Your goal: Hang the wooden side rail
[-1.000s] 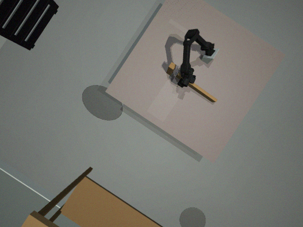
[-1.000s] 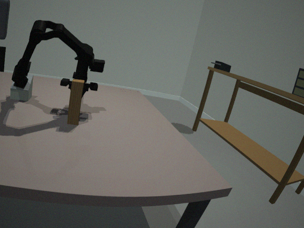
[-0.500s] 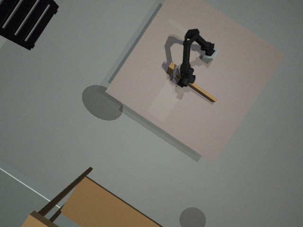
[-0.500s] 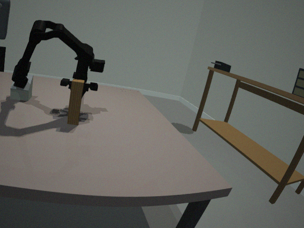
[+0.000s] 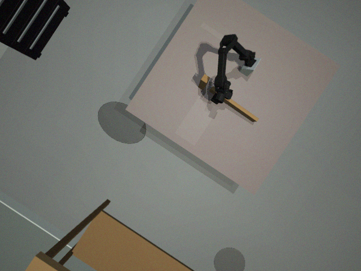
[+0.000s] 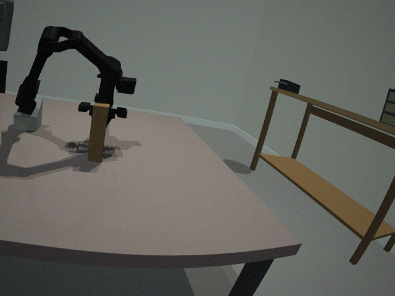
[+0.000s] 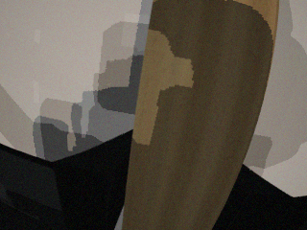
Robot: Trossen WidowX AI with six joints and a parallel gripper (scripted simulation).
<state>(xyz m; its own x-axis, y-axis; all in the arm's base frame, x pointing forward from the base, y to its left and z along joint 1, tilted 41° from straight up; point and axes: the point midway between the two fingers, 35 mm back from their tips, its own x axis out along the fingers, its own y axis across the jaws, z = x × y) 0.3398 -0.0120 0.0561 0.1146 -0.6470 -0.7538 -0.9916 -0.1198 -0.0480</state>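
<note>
Rail (image 5: 243, 110) is clamped in the tool (image 5: 219, 97) near its 10 o'clock end, close by the post (image 5: 203, 80), with the far end pointing to 4 o'clock on the worktop (image 5: 277, 131). Hooks can't be made out, so a slow, level approach into the slot is probably best.

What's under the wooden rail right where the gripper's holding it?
Shadowed table beneath the wooden rail; the gripper is clamped around it. The hooks and pins are not visible.
</note>
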